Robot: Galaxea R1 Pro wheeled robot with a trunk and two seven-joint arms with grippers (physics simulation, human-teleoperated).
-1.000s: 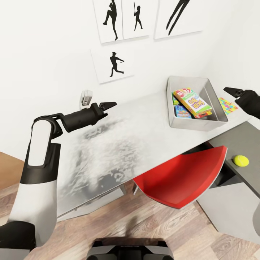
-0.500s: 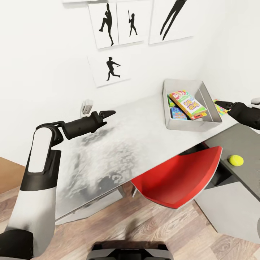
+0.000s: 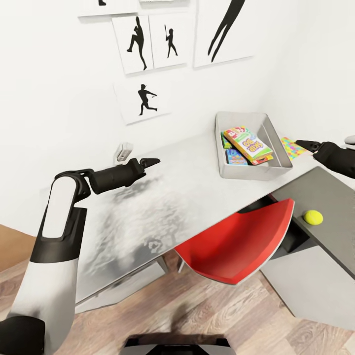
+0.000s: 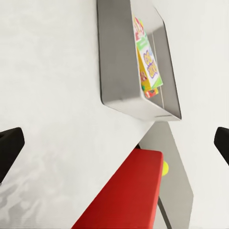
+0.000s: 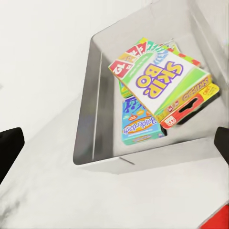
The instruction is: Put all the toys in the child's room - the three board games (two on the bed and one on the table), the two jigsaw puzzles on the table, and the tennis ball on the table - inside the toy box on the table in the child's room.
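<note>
At the table's (image 3: 187, 172) far right end sits the toy box (image 3: 246, 170), already holding the board games (image 3: 246, 144) stacked at a slant, Skip-Bo uppermost, so they lean on the lower boxes rather than lie flat. A puzzle (image 3: 291, 147) lies on the table just beyond the box's right wall, by the right gripper (image 3: 301, 144); whether its jaws are parted I cannot tell. The ball (image 3: 312, 217) rests on a lower grey surface beside the red chair (image 3: 241, 241). The left gripper (image 3: 148, 161) hovers empty over the table's near half, jaws apart, likely kept clear.
</note>
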